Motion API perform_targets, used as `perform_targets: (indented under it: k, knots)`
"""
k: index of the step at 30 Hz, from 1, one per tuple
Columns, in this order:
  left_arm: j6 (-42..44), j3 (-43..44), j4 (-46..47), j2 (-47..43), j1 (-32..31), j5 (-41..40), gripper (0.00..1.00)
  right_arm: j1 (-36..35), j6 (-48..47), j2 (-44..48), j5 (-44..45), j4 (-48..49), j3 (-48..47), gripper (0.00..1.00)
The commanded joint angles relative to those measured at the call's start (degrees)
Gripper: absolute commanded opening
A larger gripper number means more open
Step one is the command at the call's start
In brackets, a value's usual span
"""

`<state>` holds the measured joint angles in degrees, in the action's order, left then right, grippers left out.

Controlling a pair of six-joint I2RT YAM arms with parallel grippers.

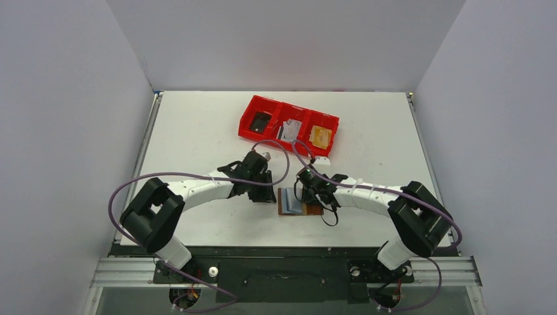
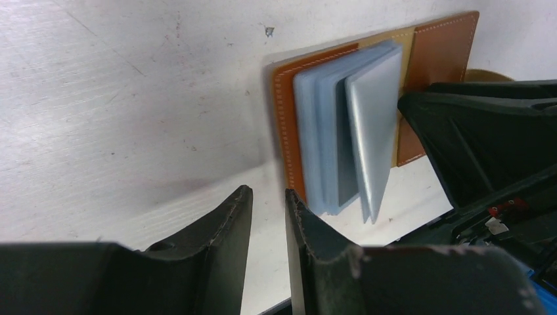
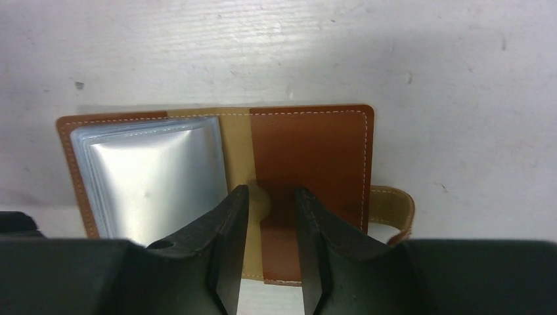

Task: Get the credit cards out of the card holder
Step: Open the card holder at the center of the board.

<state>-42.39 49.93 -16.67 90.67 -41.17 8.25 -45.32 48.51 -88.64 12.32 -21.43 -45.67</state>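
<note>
Showing red tray only overhead; wrist views frame open card holder.

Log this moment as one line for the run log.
card holder: open flat on table, clear sleeves fanned up | left end effector: open, empty, beside it | right end effector: open, over bare flap

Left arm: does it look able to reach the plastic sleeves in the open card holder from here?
Probably yes. The left gripper sits just beside the card holder on its sleeve side, jaws slightly apart, with nothing between it and the fanned sleeves. The right gripper is over the other flap.
</note>
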Motion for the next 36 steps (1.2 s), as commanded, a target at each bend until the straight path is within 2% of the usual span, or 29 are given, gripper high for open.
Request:
perform_targets:
  k: [1, 5, 12, 22, 30, 34, 36]
  knots:
    - [0.5, 2.5, 3.0, 1.3, -0.7, 2.5, 0.23, 0.5, -0.4, -2.9, -5.3, 6.5, 1.7, 0.32]
    - [0.3, 2.3, 3.5, 1.5, -0.8, 2.5, 0.23, 0.5, -0.5, -3.8, -8.4, 10.2, 2.2, 0.38]
    - [-0.2, 1.8, 2.9, 1.7, -0.8, 0.8, 0.22, 0.4, 0.9, -7.5, -15.7, 14.0, 0.7, 0.38]
    - [-0.2, 2.8, 3.2, 2.3, -0.8, 1.0, 0.22, -1.6, 2.7, -8.0, -16.0, 13.6, 0.1, 0.37]
    - [0.1, 4.5, 3.1, 3.3, -0.8, 1.5, 0.21, -1.8, 3.1, -3.2, -14.4, 11.9, 0.8, 0.38]
    - [0.1, 4.7, 2.6, 4.3, -0.8, 1.2, 0.21, -1.9, 2.7, 0.4, -12.6, 11.9, 1.8, 0.44]
    - [0.0, 4.7, 2.6, 4.8, -0.8, 1.2, 0.20, -2.7, 1.9, 2.2, -10.7, 11.7, 1.9, 0.51]
